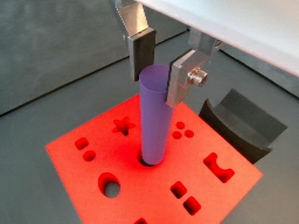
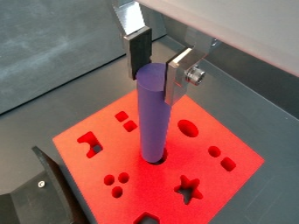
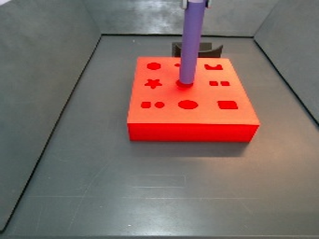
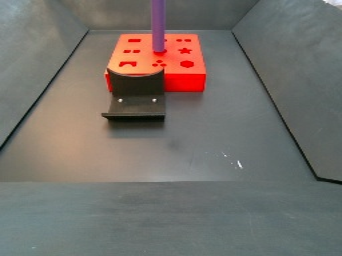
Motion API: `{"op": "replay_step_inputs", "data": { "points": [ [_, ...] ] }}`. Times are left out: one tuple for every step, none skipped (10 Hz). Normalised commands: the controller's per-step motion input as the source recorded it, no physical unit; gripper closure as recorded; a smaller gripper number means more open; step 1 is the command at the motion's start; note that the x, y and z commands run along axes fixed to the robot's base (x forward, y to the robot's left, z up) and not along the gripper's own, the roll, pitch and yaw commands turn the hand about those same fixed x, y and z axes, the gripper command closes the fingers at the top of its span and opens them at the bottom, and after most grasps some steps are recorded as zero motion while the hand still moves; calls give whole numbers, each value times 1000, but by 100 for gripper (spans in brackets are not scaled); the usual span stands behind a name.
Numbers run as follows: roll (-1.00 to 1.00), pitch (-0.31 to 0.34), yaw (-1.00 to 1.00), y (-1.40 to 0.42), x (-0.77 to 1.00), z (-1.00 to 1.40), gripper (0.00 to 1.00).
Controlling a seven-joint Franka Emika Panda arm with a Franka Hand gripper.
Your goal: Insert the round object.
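Side views: gripper cropped out above the frame, rod top [image 3: 195, 11] cut off too. Wrist views: gripper [image 1: 163, 63] above the red block [image 1: 105, 140], fingers [image 1: 183, 77] pinching the top of the round object [image 1: 155, 114]. Rod upright, lower end just above a round hole mid-block. Fixture [image 4: 135, 104] touching the block's edge.

A robotics lab test cell, not a home or shop. A bare dark grey floor [image 3: 149, 177] fills the frame, boxed in by plain grey metal walls [image 3: 50, 75] at left, right and top. A dark fixture [image 4: 135, 103] sits at centre left. The tool [image 1: 163, 68] hangs at top centre.
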Motion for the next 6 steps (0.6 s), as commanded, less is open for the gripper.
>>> {"op": "replay_step_inputs", "data": {
  "points": [
    [0,-73,29,-117,0,-129,100],
    [0,-77,89,-149,0,-100,100],
    [0,-64,49,0,0,-117,100],
    [7,-29,51,37,0,-177,100],
    [44,0,43,180,0,-223,100],
    [-3,-16,23,243,0,-100,100]
  ]
}}
